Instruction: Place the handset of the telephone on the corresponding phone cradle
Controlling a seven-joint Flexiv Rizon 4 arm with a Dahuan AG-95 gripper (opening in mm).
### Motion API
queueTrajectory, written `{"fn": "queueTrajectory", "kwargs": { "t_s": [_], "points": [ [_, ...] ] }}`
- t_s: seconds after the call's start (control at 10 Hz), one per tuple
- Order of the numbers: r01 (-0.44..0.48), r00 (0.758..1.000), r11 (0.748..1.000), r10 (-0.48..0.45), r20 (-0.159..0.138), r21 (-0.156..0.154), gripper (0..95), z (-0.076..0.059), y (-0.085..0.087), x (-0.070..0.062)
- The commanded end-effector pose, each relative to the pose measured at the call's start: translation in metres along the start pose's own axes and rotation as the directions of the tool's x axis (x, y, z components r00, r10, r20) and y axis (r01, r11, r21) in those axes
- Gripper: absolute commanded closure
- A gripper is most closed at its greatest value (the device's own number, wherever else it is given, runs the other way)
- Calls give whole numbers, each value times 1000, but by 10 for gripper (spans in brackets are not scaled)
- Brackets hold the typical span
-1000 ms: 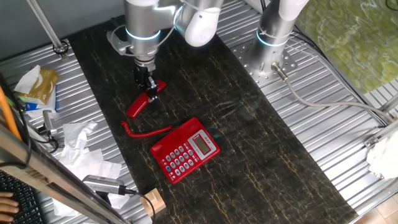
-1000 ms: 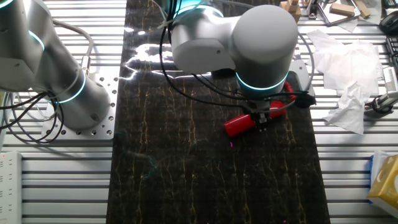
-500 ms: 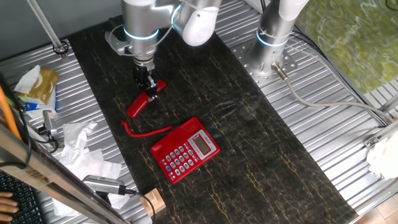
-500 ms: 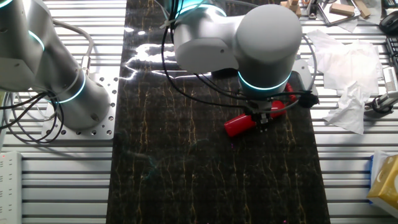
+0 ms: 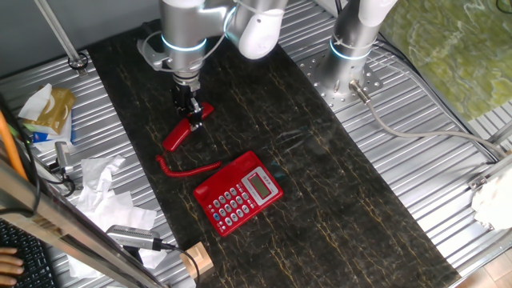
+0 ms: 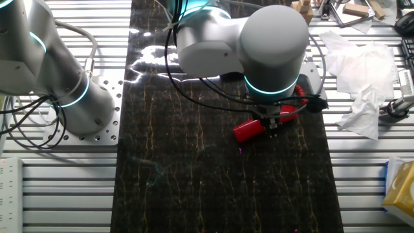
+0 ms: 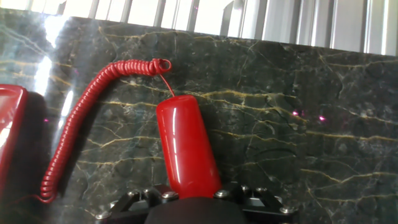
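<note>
The gripper [image 5: 193, 117] pinches the handset [image 5: 186, 129] near its middle, on the mat well apart from the telephone [image 5: 238, 193]. The grasp looks done; lifting, carrying and seating it in the cradle [image 5: 226, 172] remain.

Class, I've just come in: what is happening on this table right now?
A robot arm has its gripper closed on the red handset of a telephone. The handset sits on or just above the dark tabletop, apart from the phone's base. Its coiled red cord trails over the table toward the base. The phone cradle along one side of the keypad is empty, so the handset has not yet been set in place.
</note>
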State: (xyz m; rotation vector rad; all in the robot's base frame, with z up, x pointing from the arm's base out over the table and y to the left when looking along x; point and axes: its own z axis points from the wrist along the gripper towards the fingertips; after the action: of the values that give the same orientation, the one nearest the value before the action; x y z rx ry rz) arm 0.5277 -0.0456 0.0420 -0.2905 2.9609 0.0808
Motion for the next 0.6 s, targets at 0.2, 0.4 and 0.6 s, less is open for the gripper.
{"fn": "queueTrajectory", "kwargs": {
  "t_s": [0.2, 0.4, 0.6],
  "points": [
    [6, 1000, 1000, -6, -19, -5, 380, 0, -1, -1],
    [-1, 999, 1000, 1, -34, -3, 380, 0, -1, -1],
    [-6, 1000, 1000, 6, -25, 0, 380, 0, -1, -1]
  ]
}}
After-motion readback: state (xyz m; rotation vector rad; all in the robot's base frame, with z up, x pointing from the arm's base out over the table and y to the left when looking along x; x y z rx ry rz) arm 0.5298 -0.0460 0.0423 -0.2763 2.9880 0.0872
